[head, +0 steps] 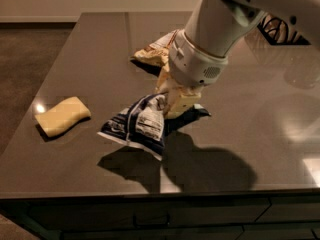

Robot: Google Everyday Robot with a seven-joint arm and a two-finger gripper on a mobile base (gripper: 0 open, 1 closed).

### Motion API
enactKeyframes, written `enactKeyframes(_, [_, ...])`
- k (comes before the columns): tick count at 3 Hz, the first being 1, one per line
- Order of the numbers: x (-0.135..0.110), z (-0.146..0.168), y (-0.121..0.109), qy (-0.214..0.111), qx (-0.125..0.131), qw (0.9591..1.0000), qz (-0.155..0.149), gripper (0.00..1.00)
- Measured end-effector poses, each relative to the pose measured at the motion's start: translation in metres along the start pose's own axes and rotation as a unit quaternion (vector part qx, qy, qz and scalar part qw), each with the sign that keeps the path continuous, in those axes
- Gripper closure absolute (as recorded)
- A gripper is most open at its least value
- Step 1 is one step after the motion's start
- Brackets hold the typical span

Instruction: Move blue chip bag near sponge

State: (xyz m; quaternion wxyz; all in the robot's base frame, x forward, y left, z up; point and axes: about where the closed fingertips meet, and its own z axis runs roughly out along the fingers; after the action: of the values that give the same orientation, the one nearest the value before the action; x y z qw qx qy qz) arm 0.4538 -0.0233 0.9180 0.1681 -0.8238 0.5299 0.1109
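The blue chip bag is crinkled navy with a white and silver label. It hangs tilted just above the dark table, casting a shadow below it. My gripper, with pale yellow blocks, is shut on the bag's right end and holds it up. The sponge is a pale yellow block lying flat on the table's left side, apart from the bag, a short gap to its left.
A brown and cream chip bag lies behind my arm toward the table's back. The dark table has its front edge close below the bag and its left edge just past the sponge. A dark wire object sits at the back right.
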Motion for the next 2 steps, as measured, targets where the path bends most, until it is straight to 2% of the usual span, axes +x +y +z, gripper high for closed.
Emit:
enactKeyframes(1, [-0.049, 0.003, -0.009, -0.032, 0.007, 0.9992, -0.024, 1.00])
enactKeyframes(2, [-0.079, 0.027, -0.028, -0.036, 0.015, 0.9988, -0.031, 1.00])
